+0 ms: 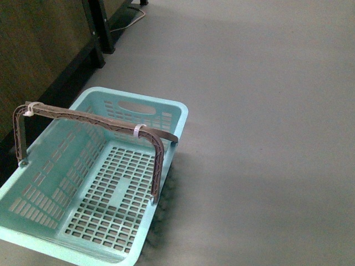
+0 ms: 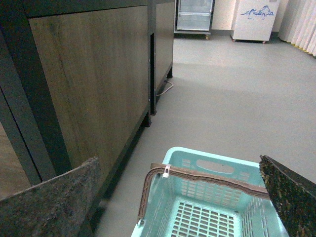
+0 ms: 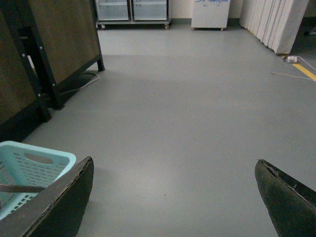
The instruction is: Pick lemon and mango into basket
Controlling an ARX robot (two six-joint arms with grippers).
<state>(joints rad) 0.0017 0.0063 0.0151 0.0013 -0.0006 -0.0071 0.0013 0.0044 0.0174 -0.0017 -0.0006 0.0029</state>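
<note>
Your left gripper (image 2: 177,183) and right gripper (image 3: 173,183) gape wide, empty; no lemon or mango shows, and the raised handle (image 1: 94,118) across the basket (image 1: 176,112) could block a drop.

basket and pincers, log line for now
basket: empty, on floor | lemon, mango: not in view | left pincer: open, empty | right pincer: open, empty

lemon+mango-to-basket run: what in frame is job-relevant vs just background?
Job:
basket, empty
left gripper, open
right gripper, open
lemon and mango: not in any view

Background:
wooden cabinet
floor cable
white appliance
glass-door cooler
curtain
</note>
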